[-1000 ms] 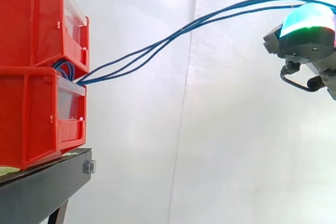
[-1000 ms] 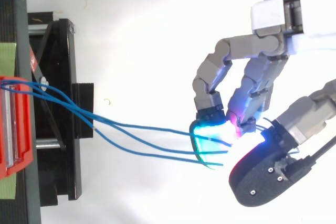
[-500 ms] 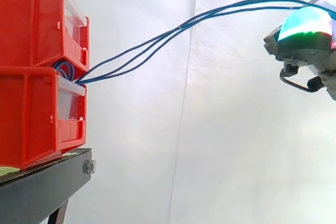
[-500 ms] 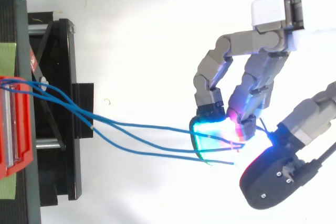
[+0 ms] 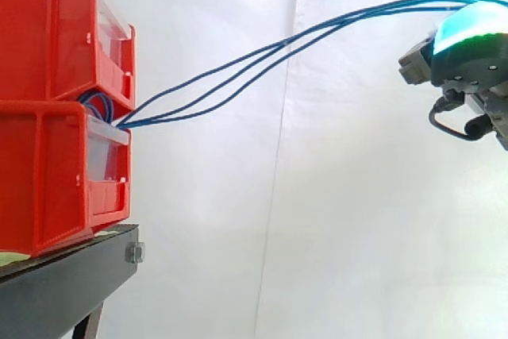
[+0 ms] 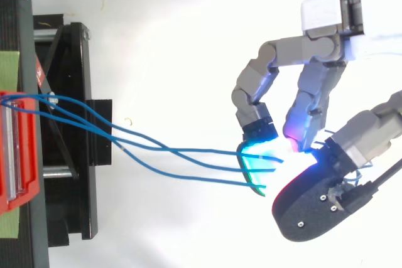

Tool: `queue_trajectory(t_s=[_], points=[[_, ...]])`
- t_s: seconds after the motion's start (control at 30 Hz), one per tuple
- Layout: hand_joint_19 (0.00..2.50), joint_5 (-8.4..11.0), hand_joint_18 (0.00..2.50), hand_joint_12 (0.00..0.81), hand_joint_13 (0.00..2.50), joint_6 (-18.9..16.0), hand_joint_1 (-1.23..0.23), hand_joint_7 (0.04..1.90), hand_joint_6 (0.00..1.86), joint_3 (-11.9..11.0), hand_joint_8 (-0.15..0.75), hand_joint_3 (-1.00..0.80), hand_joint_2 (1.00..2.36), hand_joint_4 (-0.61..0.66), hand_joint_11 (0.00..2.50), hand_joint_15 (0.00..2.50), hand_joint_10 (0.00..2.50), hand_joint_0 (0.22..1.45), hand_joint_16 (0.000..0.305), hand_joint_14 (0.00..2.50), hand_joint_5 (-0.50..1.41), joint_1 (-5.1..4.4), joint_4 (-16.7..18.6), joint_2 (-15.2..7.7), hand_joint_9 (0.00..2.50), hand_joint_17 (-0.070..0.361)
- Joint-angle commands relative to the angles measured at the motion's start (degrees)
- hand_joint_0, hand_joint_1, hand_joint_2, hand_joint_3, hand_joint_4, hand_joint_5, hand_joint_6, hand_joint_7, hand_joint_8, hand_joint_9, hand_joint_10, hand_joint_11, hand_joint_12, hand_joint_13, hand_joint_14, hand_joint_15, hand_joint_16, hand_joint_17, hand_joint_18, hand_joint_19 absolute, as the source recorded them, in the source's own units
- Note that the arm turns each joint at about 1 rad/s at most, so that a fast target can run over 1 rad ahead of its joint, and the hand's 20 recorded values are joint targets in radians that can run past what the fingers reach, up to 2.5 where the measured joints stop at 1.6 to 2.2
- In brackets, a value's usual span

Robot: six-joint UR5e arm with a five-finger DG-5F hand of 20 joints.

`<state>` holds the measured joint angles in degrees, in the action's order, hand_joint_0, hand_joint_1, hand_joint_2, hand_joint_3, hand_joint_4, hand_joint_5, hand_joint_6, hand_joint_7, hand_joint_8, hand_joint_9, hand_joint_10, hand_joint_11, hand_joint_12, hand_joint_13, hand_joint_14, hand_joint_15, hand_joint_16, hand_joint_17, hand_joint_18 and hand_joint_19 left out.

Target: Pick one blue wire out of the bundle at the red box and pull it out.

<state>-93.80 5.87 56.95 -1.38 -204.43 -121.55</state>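
In the side view, two red bins (image 5: 55,109) are seen stacked at the left on a black stand (image 5: 63,291), with a white curtain (image 5: 333,212) behind. Blue wires (image 5: 317,28) are seen coming out of the gap between the upper and the lower bin, at the front edge. Three strands can be told apart near the bins. From there they are carried up and to the right in a long arc, drawn closer together as they rise, until the hand (image 5: 468,57) is reached at the upper right edge. The wires are met at the top of a fingertip pad (image 5: 472,25) that glows cyan and green. The grip itself cannot be made out from this side.

In the top view, the red bin (image 6: 19,149) is seen at the left edge on the stand (image 6: 69,92). The wires (image 6: 188,150) are led out of it to the right, well clear of the stand, and two of them are crossed about midway. Their far ends are taken in at the hand (image 6: 314,92), which enters from the right edge. Its fingers are curled down, and the wires are pinched between the glowing fingertips (image 6: 257,158) and the dark thumb (image 6: 311,208) below them. More than one wire is held in this pinch. The wires hang slack rather than taut, and their other ends lie inside the bin.
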Motion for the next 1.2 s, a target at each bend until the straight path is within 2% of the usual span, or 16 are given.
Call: queue_trajectory(t_s=[0.0, 0.13, 0.23, 0.27, 0.4, 0.53, 0.57, 0.63, 0.83, 0.97, 1.17], points=[[0.55, 0.02, 0.96, 0.442, 0.99, 0.0, -0.81, 1.18, 0.93, 0.0, 0.375, -0.28, 1.01, 0.16, 0.8, 0.58, 0.01, 0.6, 0.052, 0.02, -0.09, 0.06, 0.0, 0.0, 1.14, 0.118], [0.52, 0.02, 0.95, 0.441, 0.97, 0.0, -0.87, 1.09, 0.94, 0.0, 0.358, -0.29, 1.01, 0.14, 0.82, 0.58, 0.01, 0.65, 0.052, 0.02, -0.12, -0.02, 0.0, 0.0, 1.08, 0.117], [0.52, 0.02, 0.93, 0.439, 0.94, -0.1, -0.88, 1.03, 0.94, 0.0, 0.35, -0.38, 1.01, 0.17, 0.81, 0.58, 0.01, 0.63, 0.052, 0.02, -0.13, -0.02, 0.2, 0.0, 1.05, 0.117], [0.53, 0.2, 0.92, 0.443, 0.93, -0.1, -0.85, 1.01, 0.94, 0.0, 0.354, -0.44, 1.0, 0.18, 0.81, 0.58, 0.01, 0.58, 0.053, 0.02, -0.13, -0.02, 0.2, 0.0, 1.04, 0.119], [0.54, 0.2, 0.92, 0.457, 0.94, 0.3, -0.73, 1.02, 0.93, 0.1, 0.371, -0.5, 1.0, 0.19, 0.79, 0.57, 0.01, 0.52, 0.056, 0.02, -0.12, -0.2, 0.3, -0.1, 1.06, 0.125], [0.54, 3.71, 0.93, 0.466, 0.95, -0.5, -0.63, 1.04, 0.92, 0.2, 0.385, -0.5, 1.0, 0.19, 0.78, 0.57, 0.01, 0.5, 0.058, 0.02, -0.11, -0.64, 3.9, -0.1, 1.09, 0.13], [0.54, 5.56, 0.92, 0.467, 0.95, -0.9, -0.6, 1.06, 0.92, 0.2, 0.39, -0.5, 1.0, 0.19, 0.78, 0.57, 0.01, 0.49, 0.058, 0.02, -0.11, -0.81, 5.4, -0.1, 1.11, 0.131], [0.55, 6.44, 0.92, 0.469, 0.96, -1.0, -0.57, 1.07, 0.91, 0.2, 0.391, -0.5, 1.0, 0.18, 0.79, 0.56, 0.01, 0.49, 0.058, 0.02, -0.11, -0.99, 5.9, -0.1, 1.14, 0.13], [0.58, 6.35, 0.9, 0.453, 0.95, -1.0, -0.47, 1.1, 0.89, 0.2, 0.383, -0.48, 1.0, 0.17, 0.77, 0.57, 0.01, 0.52, 0.056, 0.02, -0.1, -1.08, 5.3, -0.1, 1.18, 0.125], [0.58, 6.35, 0.91, 0.445, 0.96, -1.0, -0.51, 1.13, 0.89, 0.2, 0.379, -0.4, 1.01, 0.17, 0.77, 0.57, 0.01, 0.57, 0.053, 0.02, -0.09, -1.08, 5.2, -0.1, 1.2, 0.119], [0.57, 6.35, 0.94, 0.441, 0.99, -1.0, -0.61, 1.17, 0.89, 0.2, 0.383, -0.32, 1.01, 0.18, 0.8, 0.57, 0.01, 0.57, 0.052, 0.02, -0.08, -0.99, 5.2, -0.1, 1.24, 0.117]])
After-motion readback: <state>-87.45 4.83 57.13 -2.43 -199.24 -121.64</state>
